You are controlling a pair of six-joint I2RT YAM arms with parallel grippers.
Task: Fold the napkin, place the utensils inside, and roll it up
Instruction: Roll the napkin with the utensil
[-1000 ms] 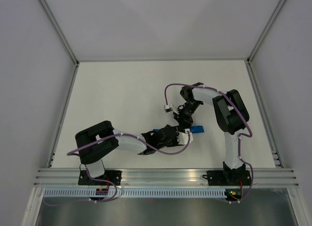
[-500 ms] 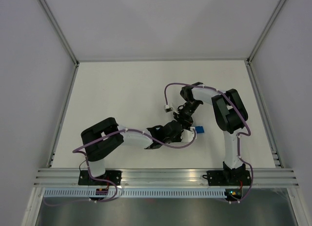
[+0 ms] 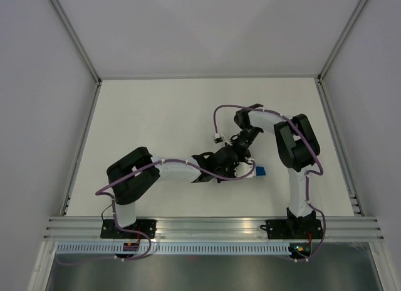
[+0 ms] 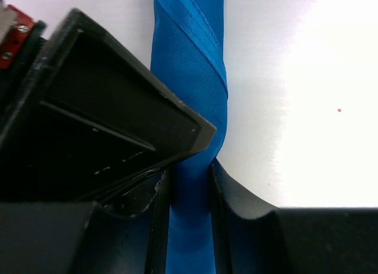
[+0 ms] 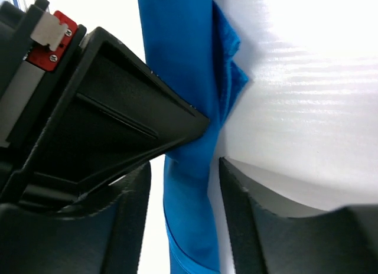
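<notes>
The napkin (image 4: 192, 103), rolled tight, lay toward 4 o'clock from the tabletop (image 3: 156, 115) centre. The left hand (image 4: 189, 170) pinched it. The right hand (image 5: 186, 168) stood spread around it, not gripping. A firm left pinch seemed wise, so the wrap could not unwind.

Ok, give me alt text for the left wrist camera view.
A rolled blue napkin runs top to bottom, filling the gap between the left gripper's two black fingers at the bottom. White table shows to its right.
</notes>
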